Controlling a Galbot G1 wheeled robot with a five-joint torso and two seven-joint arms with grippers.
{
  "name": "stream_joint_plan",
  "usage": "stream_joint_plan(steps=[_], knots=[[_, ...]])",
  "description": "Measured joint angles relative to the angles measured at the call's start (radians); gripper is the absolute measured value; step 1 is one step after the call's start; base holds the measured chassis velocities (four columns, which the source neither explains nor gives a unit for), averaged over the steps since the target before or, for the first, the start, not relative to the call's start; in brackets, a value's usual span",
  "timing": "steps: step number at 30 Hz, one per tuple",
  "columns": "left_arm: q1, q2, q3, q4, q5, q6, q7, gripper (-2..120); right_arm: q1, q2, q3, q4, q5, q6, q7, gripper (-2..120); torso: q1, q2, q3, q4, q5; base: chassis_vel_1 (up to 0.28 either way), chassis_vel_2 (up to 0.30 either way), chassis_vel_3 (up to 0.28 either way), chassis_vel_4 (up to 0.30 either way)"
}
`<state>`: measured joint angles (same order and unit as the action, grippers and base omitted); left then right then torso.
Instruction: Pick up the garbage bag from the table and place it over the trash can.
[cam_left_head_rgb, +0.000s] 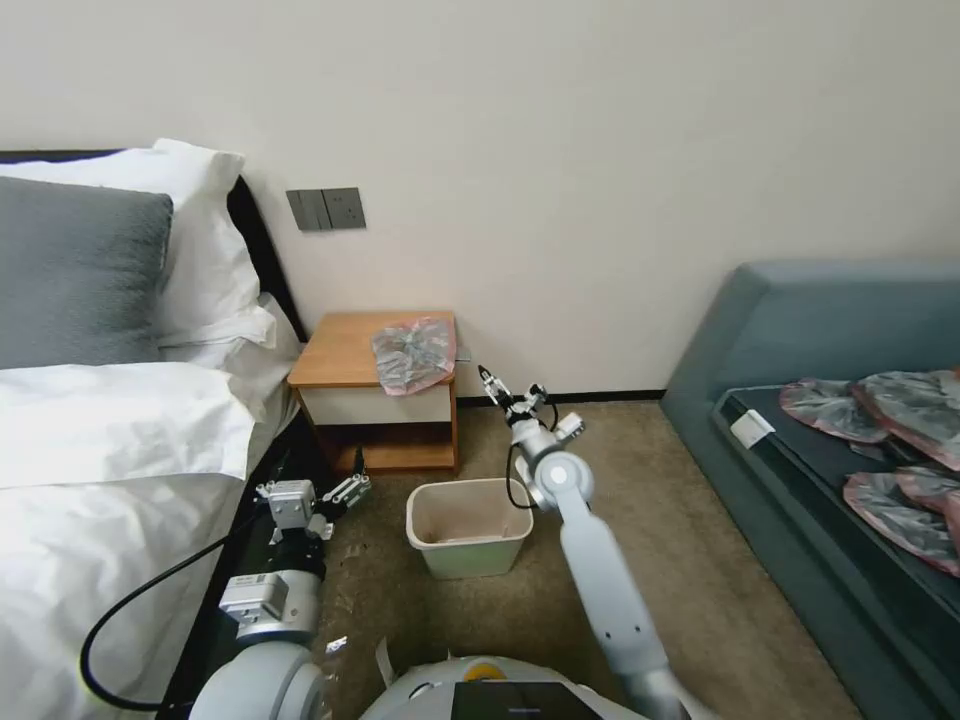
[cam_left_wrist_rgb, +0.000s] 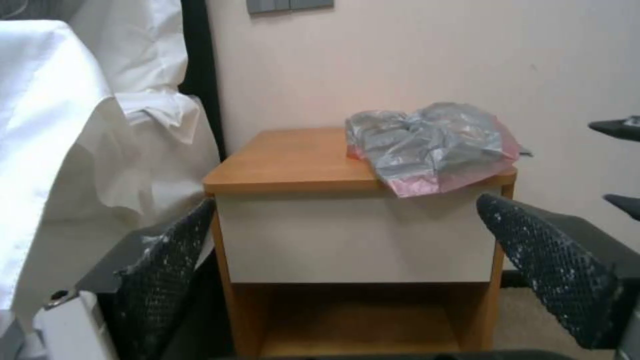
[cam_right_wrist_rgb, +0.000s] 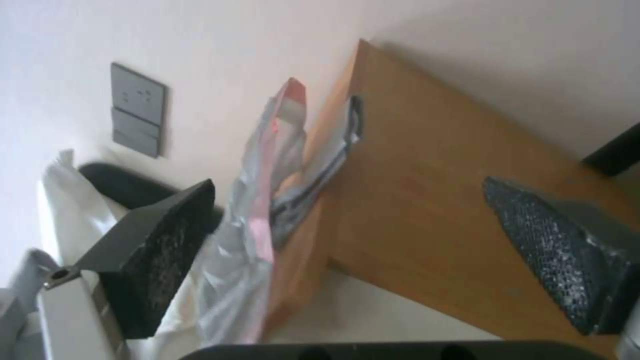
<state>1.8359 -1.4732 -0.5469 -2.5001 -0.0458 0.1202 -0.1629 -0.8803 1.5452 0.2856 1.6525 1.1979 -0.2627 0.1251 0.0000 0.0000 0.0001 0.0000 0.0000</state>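
Centre frame, garbage bag (cam_left_head_rgb: 413, 354) lies on the table (cam_left_head_rgb: 340, 352); right gripper (cam_left_head_rgb: 510, 392) spread beside it; left gripper (cam_left_head_rgb: 335, 497) spread, lower left; trash can (cam_left_head_rgb: 468, 525) below.

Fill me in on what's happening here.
Nothing is held yet. The garbage bag lies on the table, overhanging its front edge. The right pincer hovers open beside the table, near the bag. The left pincer waits open, low by the bed. The trash can stands unlined on the carpet.

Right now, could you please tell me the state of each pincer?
Left pincer: open, empty, low beside the bed.
Right pincer: open, empty, raised beside the table, near the garbage bag.
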Motion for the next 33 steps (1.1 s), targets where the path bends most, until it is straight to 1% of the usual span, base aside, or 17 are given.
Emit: stream_joint_plan(steps=[2,4,5,7,8,10,16,17,20,26,27,29,30,33], knots=[[0.0,0.001,-0.001,0.0,-0.002,0.0,0.0,100,0.008,0.002,0.0,-0.008,0.012,-0.002,0.0,100,0.0,0.0,0.0,0.0001,0.0,0.0,0.0,0.0,0.0],[-0.002,0.014,-0.009,0.0,-0.015,0.0,-0.001,100,0.071,0.01,0.011,-0.074,0.118,-0.022,-0.013,100,0.0,0.0,0.0,0.0002,-0.0001,0.0,0.0,0.0,0.0],[-0.002,0.014,-0.009,0.0,-0.015,0.0,-0.001,100,0.071,0.01,0.011,-0.074,0.118,-0.022,-0.013,100,0.0,0.0,0.0,0.0002,-0.0001,0.0,0.0,0.0,0.0],[-0.007,0.021,-0.011,0.0,-0.023,0.0,-0.001,100,0.111,0.014,0.02,-0.116,0.182,-0.041,-0.015,100,0.0,0.0,0.0,-0.0001,-0.0001,0.0,0.0,0.0,0.0],[-0.007,0.021,-0.011,0.0,-0.023,0.0,-0.001,100,0.111,0.014,0.02,-0.116,0.182,-0.041,-0.015,100,0.0,0.0,0.0,-0.0001,-0.0001,0.0,0.0,0.0,0.0],[-0.01,0.023,-0.011,0.0,-0.031,0.0,-0.001,100,0.147,0.021,0.025,-0.156,0.224,-0.055,-0.006,100,0.0,0.0,0.0,0.0001,-0.0001,0.0,0.0,0.0,0.0],[-0.016,0.025,-0.006,0.0,-0.054,0.01,-0.001,100,0.208,0.019,0.022,-0.249,0.259,-0.079,-0.001,100,0.0,0.0,0.0,0.0,0.0,0.0,0.0,0.0,0.0],[-0.016,0.025,-0.006,0.0,-0.054,0.01,-0.001,100,0.208,0.019,0.022,-0.249,0.259,-0.079,-0.001,100,0.0,0.0,0.0,0.0,0.0,0.0,0.0,0.0,0.0],[-0.021,0.025,-0.007,0.0,-0.059,0.015,-0.001,100,0.242,0.017,0.022,-0.31,0.28,-0.091,-0.001,100,0.0,0.0,0.0,0.0,0.0,0.0,0.0,0.0,0.0],[-0.025,0.022,-0.007,0.0,-0.06,0.017,-0.001,100,0.274,0.018,0.014,-0.358,0.3,-0.096,-0.005,100,0.0,0.0,0.0,0.0,0.0,0.0,0.0,0.0,0.0],[-0.025,0.022,-0.007,0.0,-0.06,0.017,-0.001,100,0.28,0.018,0.006,-0.362,0.304,-0.097,-0.008,99,0.0,0.0,0.0,0.0001,0.0,0.0,0.0,0.0,0.0],[-0.028,0.022,-0.007,0.0,-0.061,0.017,-0.001,100,0.291,0.018,-0.006,-0.371,0.307,-0.097,-0.013,91,0.0,0.0,0.0,0.0001,0.0,0.0,0.0,0.0,0.0],[-0.028,0.022,-0.007,0.0,-0.061,0.017,-0.001,100,0.291,0.018,-0.006,-0.371,0.307,-0.097,-0.013,91,0.0,0.0,0.0,0.0001,0.0,0.0,0.0,0.0,0.0],[-0.031,0.022,-0.006,0.0,-0.061,0.016,-0.001,100,0.309,0.024,-0.015,-0.39,0.314,-0.097,-0.019,78,0.0,0.0,0.0,0.0,0.0,0.0,0.0,0.0,0.0]])
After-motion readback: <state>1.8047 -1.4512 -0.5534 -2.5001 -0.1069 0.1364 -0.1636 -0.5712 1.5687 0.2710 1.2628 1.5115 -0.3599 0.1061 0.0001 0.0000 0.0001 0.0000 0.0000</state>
